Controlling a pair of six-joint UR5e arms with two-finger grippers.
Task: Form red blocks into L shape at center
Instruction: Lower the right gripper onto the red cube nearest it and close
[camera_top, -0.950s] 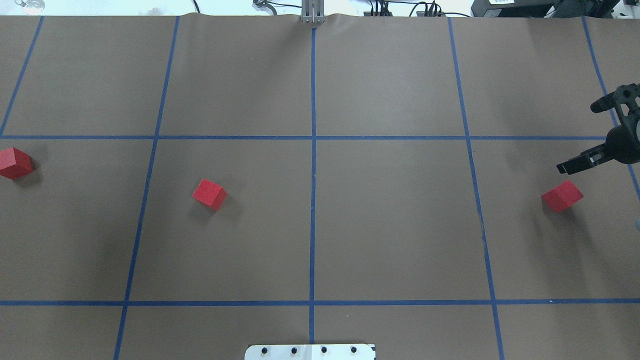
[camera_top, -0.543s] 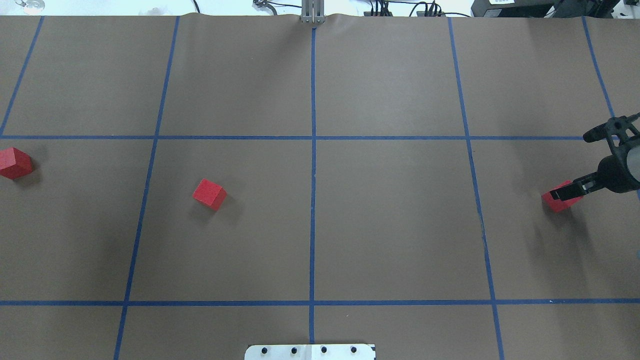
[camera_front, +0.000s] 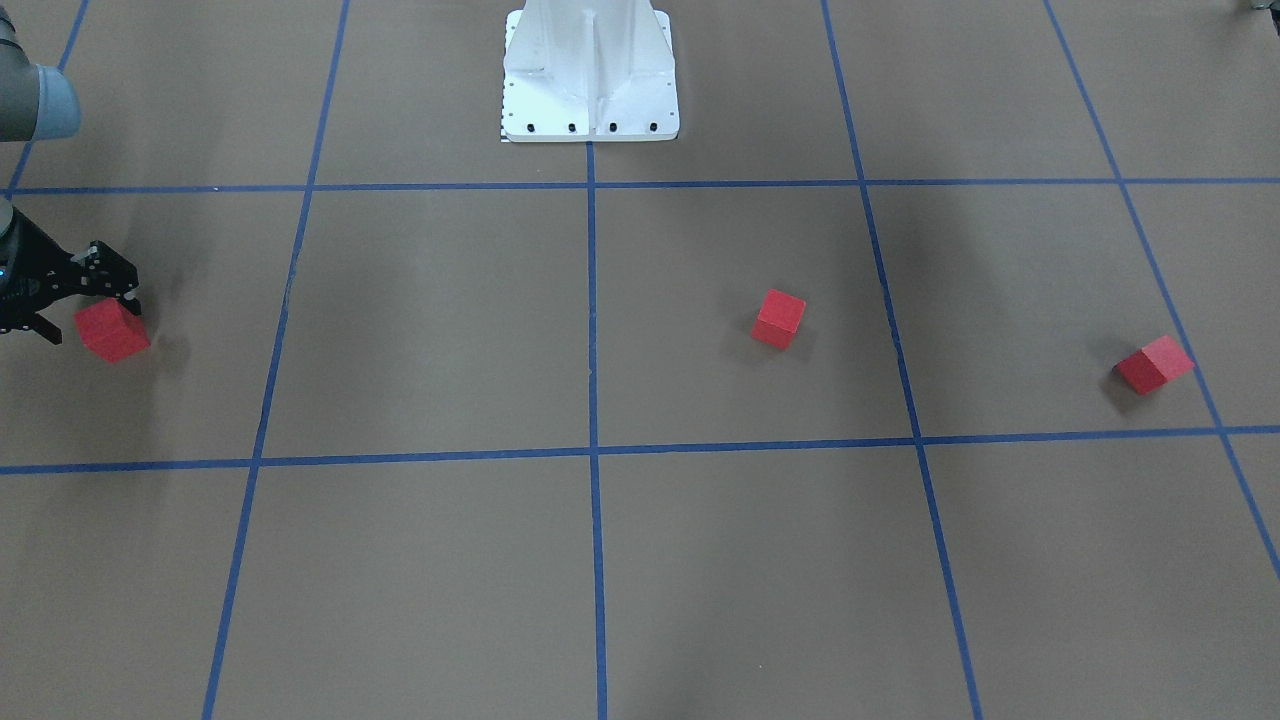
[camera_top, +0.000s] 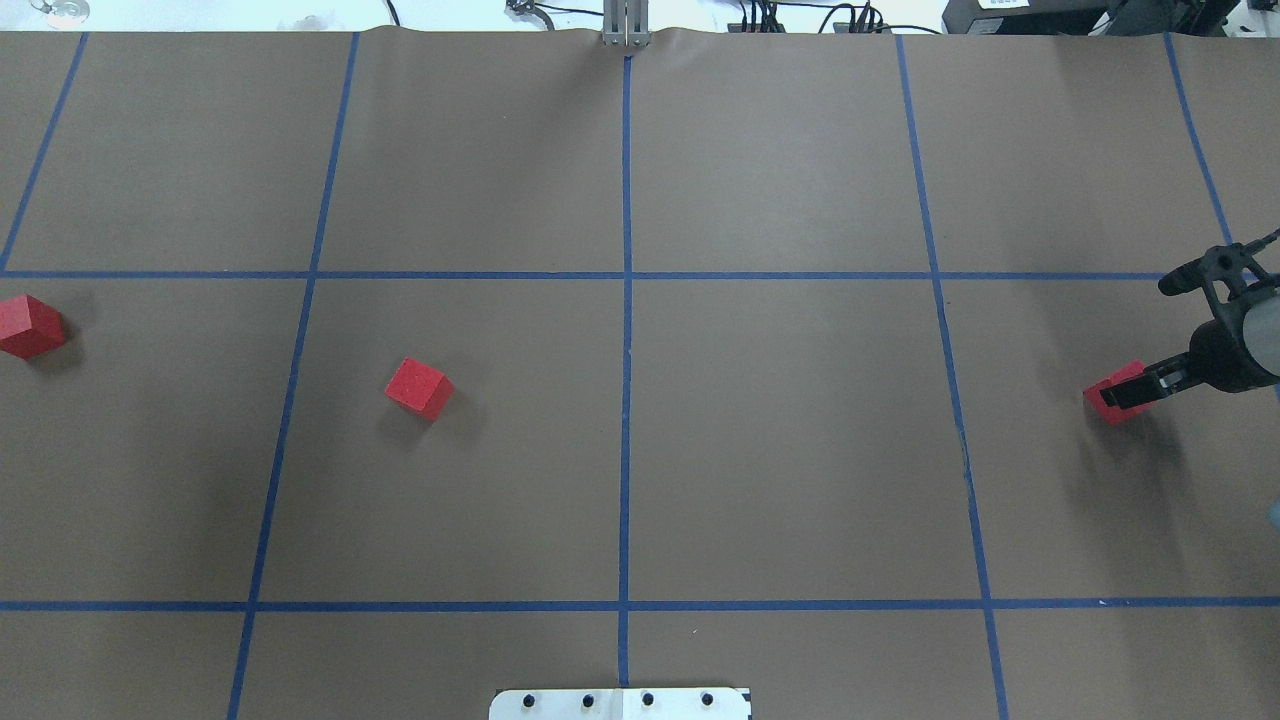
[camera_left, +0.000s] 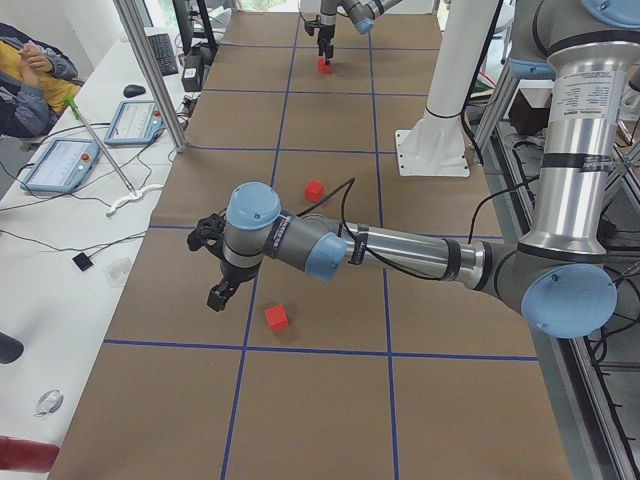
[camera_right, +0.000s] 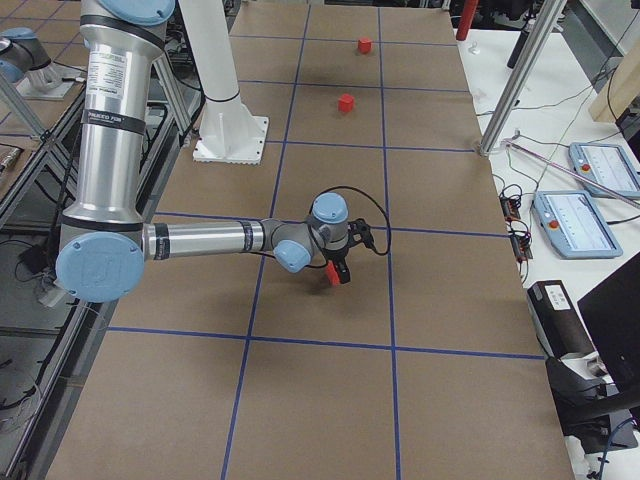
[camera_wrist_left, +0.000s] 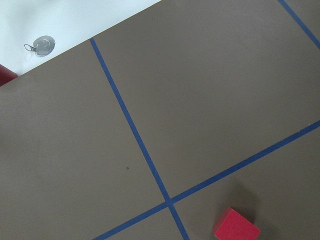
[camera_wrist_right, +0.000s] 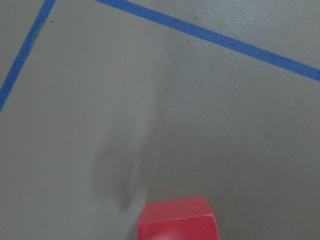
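Note:
Three red blocks lie apart on the brown paper. One block (camera_top: 1104, 399) (camera_front: 112, 332) is at the far right of the overhead view, with my right gripper (camera_top: 1125, 392) (camera_front: 88, 315) low over it, open, a finger on either side. The right wrist view shows this block (camera_wrist_right: 178, 218) at its bottom edge. A second block (camera_top: 419, 388) (camera_front: 779, 318) sits left of the center (camera_top: 626, 440). The third (camera_top: 30, 327) (camera_front: 1154, 365) (camera_wrist_left: 236, 227) is at the far left. My left gripper (camera_left: 213, 270) hovers near that block (camera_left: 277, 318), open.
The white robot base plate (camera_front: 590, 70) (camera_top: 620, 703) stands at the table's near edge on the center line. Beyond the far edge are metal posts (camera_left: 150, 70), tablets (camera_left: 60, 165) on a white desk, and a seated person (camera_left: 30, 80).
My right gripper has come toward the robot's side and down, from beyond the right block to straddling it. The blocks have not moved.

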